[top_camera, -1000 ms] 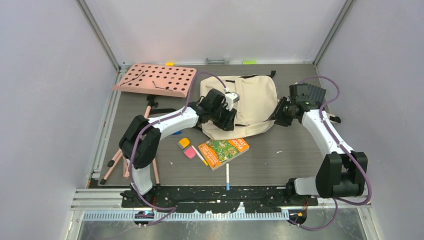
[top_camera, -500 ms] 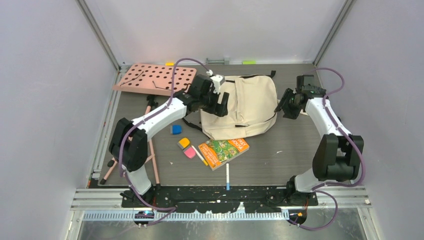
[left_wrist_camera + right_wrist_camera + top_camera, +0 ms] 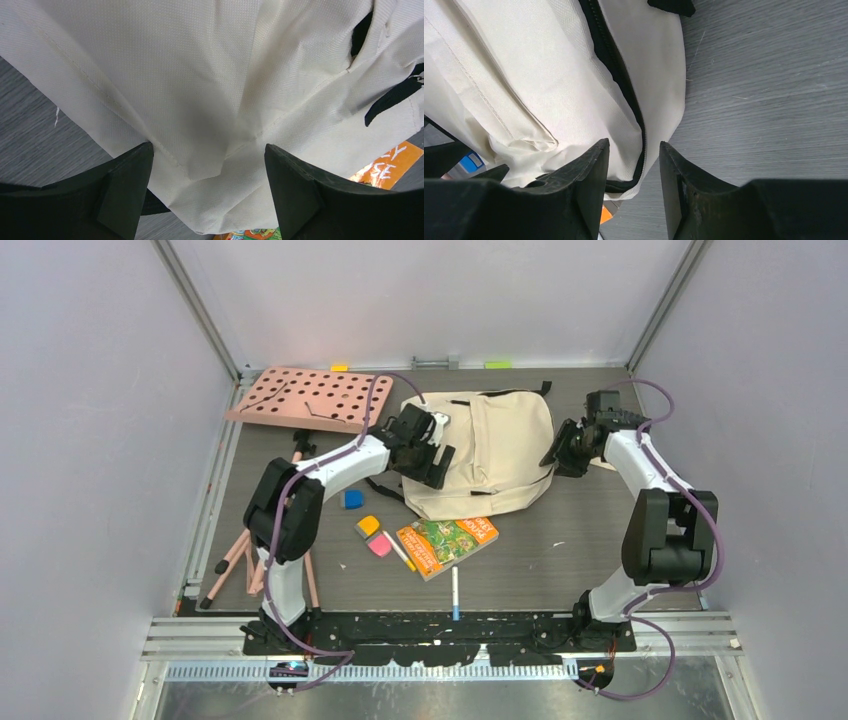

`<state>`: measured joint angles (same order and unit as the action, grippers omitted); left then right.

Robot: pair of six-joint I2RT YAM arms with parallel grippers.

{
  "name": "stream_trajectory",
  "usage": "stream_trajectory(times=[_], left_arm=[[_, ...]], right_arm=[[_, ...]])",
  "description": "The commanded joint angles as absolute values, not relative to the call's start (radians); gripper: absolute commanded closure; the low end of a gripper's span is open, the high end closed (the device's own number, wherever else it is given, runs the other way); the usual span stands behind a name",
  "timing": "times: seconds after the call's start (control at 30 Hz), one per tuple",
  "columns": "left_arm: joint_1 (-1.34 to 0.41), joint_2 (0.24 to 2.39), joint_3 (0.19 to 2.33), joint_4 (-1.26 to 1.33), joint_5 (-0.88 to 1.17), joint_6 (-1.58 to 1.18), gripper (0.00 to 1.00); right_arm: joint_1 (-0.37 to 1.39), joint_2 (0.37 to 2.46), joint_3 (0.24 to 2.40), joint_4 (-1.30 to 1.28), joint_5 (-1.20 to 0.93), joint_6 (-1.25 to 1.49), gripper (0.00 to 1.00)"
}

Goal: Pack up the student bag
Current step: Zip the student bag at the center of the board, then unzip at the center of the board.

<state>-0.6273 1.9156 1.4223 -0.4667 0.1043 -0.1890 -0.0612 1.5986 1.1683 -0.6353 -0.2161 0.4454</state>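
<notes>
My left tool point(image 3: 207, 150): jaws now spread wide, fabric let go, nothing held. My right tool point(image 3: 634, 147): jaws parted, zip edge in gap, nothing pinched. Bag point(image 3: 495, 445) dropped flatter, far middle of desk point(image 3: 590, 560). Book point(image 3: 447, 542) just beside, unpacked. Regrasp needed, I judge.

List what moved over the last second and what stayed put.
The left claw drew back leftward and farther away across the student bag to its left edge; its jaws now stand wide above the fabric. The right claw shifted slightly farther along the bag's right side, straddling the zipper edge, and that arm's elbow folded inward. Bag, book and pen stayed put.
</notes>
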Motion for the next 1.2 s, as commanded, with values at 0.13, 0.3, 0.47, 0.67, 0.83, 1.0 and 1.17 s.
stream_trajectory(times=[0.13,0.3,0.47,0.67,0.83,1.0,1.17], left_arm=[[-0.628,1.945,1.484,-0.482,0.063,-0.16,0.31],[-0.628,1.954,1.492,-0.48,0.08,-0.157,0.52],[-0.629,1.954,1.499,-0.468,0.111,-0.153,0.77],[-0.629,1.944,1.515,-0.448,0.121,-0.167,1.0],[-0.626,1.94,1.537,-0.414,0.109,-0.179,1.0],[-0.589,2.012,1.638,-0.405,0.09,-0.194,1.0],[-0.519,2.093,1.778,-0.469,0.16,-0.255,0.99]], right_arm=[[-0.061,1.63,1.189,-0.599,-0.244,0.42,0.59],[-0.061,1.655,1.207,-0.601,-0.243,0.421,0.71],[-0.061,1.662,1.22,-0.593,-0.238,0.429,0.91],[-0.061,1.668,1.245,-0.593,-0.233,0.426,0.99],[-0.061,1.659,1.256,-0.599,-0.207,0.423,0.99],[-0.059,1.602,1.244,-0.637,-0.147,0.378,0.68],[-0.019,1.477,1.241,-0.63,-0.124,0.259,0.53]])
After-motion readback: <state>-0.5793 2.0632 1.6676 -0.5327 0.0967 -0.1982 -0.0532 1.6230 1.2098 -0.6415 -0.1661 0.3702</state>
